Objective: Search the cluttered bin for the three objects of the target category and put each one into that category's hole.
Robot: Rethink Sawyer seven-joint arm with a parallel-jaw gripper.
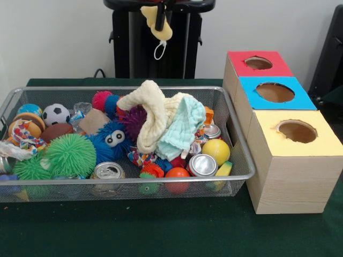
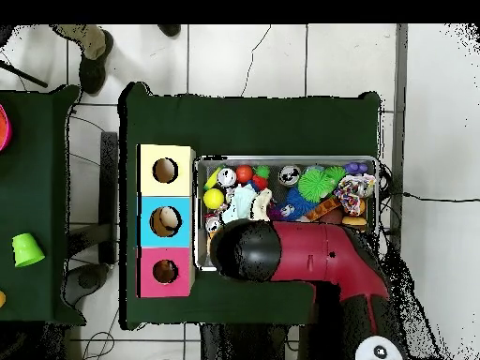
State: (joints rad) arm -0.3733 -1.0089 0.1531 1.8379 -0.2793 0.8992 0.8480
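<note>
Front view: tool point(image 1: 159, 12) high at the top edge, raised well above the clutter, clenched on a pale yellow soft piece with a white loop point(image 1: 161, 28) that dangles below it. Under it, large shallow silver wire-mesh bin point(image 1: 134, 177) on the green-covered bench point(image 1: 161, 230), long axis left to right across the picture, open side up. Right end just beside three wooden boxes, topped red point(image 1: 259, 63), blue point(image 1: 275, 92) and yellow point(image 1: 296, 131), each with a round hole.

Judged progress: one item lifted but not yet over any hole; contents of the holes too dark to tell. Plenty left in the bin: cream cloth point(image 1: 153, 115), mint-green cloth point(image 1: 182, 128), silver drink cans point(image 1: 202, 165), spiky green ball point(image 1: 71, 154).

Overhead view: red and black arm point(image 2: 300, 253) across the bin's edge on the robot's side.
</note>
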